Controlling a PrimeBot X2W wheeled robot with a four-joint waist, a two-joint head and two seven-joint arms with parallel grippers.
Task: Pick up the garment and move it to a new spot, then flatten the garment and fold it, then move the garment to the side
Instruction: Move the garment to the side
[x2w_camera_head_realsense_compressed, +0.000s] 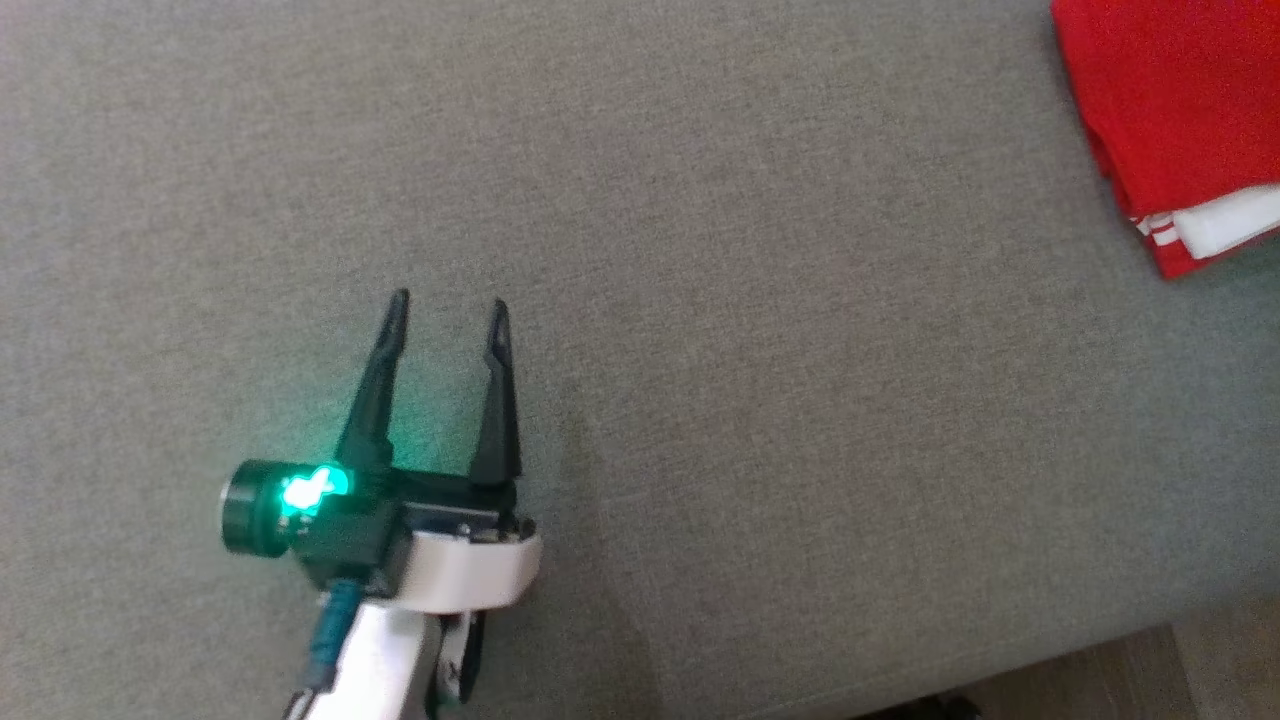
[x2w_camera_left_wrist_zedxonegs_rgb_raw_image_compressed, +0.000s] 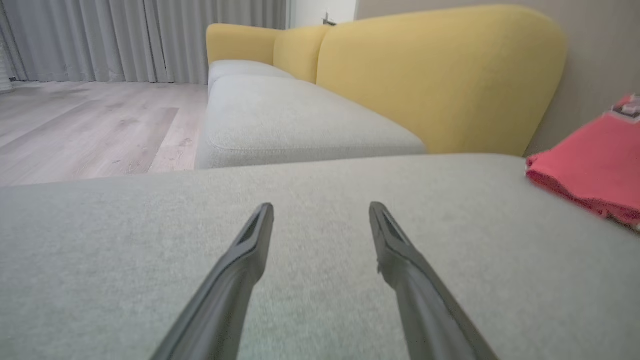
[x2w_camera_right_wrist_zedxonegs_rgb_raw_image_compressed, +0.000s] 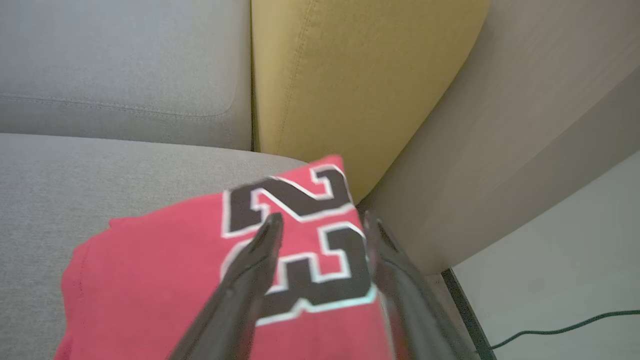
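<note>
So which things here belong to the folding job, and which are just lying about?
Job: red garment, folded, on the grey cushion; right pincer, open over it; left pincer, open over bare cushion.
Lying about: yellow backrest; curtains; wooden floor; cable.

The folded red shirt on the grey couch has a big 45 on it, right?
No, the number is 23, not 45. The right wrist view shows it in black on the folded red jersey, which does lie on the grey couch seat.
</note>
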